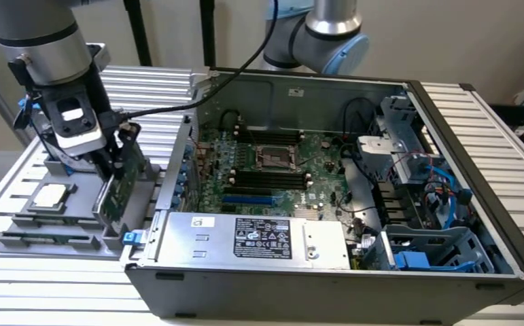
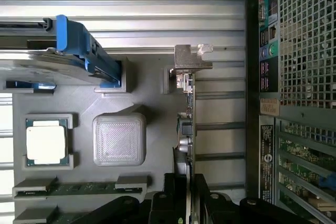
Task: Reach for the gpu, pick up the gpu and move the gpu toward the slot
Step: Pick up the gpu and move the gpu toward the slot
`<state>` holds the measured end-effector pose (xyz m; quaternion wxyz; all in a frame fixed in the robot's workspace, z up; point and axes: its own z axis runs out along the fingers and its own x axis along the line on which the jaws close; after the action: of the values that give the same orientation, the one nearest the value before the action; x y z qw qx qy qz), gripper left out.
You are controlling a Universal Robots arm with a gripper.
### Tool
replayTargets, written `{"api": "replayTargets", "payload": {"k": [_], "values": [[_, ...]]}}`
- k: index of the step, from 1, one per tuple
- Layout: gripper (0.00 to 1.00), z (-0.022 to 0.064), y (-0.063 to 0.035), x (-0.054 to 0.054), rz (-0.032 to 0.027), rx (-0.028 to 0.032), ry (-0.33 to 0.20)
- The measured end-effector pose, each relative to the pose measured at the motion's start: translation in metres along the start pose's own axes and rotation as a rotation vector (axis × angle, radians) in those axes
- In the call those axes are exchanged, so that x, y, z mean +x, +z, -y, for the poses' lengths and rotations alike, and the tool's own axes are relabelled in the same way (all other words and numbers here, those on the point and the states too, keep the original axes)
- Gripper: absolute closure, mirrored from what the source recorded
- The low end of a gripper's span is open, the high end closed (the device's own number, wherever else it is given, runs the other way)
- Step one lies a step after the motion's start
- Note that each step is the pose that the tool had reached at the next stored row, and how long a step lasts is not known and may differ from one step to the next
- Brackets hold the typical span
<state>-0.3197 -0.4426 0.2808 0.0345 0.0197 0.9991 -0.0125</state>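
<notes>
The gpu [image 1: 117, 187] stands on edge in the grey parts tray [image 1: 80, 204], at the exterior view's left beside the open computer case. In the wrist view the gpu [image 2: 186, 124] is a thin dark card seen edge-on, with its silver bracket [image 2: 191, 59] at the far end over the tray's holder. My gripper [image 1: 109, 163] has come down on the card's top edge. Its black fingers [image 2: 168, 203] sit tight against both faces of the card, so the gripper [image 2: 184, 199] is shut on it. Blue slots [image 1: 248, 201] lie on the motherboard [image 1: 271, 170].
The tray [image 2: 152, 145] also holds a square silver processor [image 2: 46, 141], a silver hard drive with blue clips [image 2: 58, 51] and a memory stick [image 2: 79, 188]. The case's perforated rear wall [image 2: 304, 51] stands close beside the card. A power supply [image 1: 253, 238] fills the case's near side.
</notes>
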Motion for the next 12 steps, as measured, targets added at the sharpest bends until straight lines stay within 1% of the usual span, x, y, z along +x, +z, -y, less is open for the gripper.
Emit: {"api": "replayTargets", "payload": {"k": [6,12], "values": [[0.74,0.0007,-0.0210,-0.003,-0.0053,-0.0043,0.000],[0.74,0.0015,-0.0447,-0.008,-0.0086,-0.0089,0.000]]}}
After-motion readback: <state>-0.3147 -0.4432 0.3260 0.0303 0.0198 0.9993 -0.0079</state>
